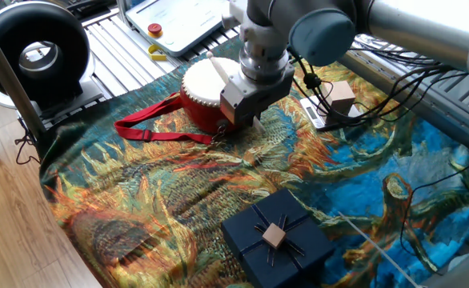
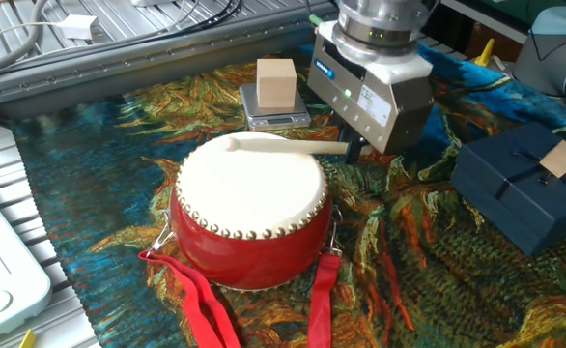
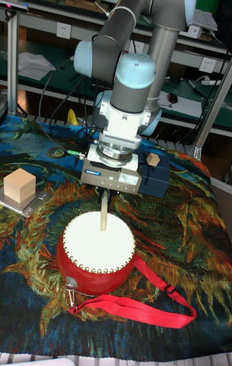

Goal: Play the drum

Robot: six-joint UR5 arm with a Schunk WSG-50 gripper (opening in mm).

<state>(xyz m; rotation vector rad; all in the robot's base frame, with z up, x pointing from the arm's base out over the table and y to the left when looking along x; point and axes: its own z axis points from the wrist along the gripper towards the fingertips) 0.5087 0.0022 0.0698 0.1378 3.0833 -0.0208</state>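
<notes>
The drum [image 2: 249,208] stands on the patterned cloth, a red body under a cream-white skin with a studded rim, also seen as the drum [image 1: 205,94] and the drum [image 3: 96,251]. Its red strap [image 1: 150,128] trails off to one side on the cloth. My gripper [image 2: 360,147] is just beside the drum's rim, shut on a pale wooden drumstick [image 2: 288,146]. The drumstick [image 3: 103,211] reaches over the skin, its tip low over the middle. Whether the tip touches the skin I cannot tell.
A wooden cube [image 2: 276,82] sits on a small scale [image 2: 275,118] behind the drum. A dark blue gift box [image 2: 520,188] lies to the right. A black round fan [image 1: 38,50] and metal rails border the cloth. Cables hang by the arm.
</notes>
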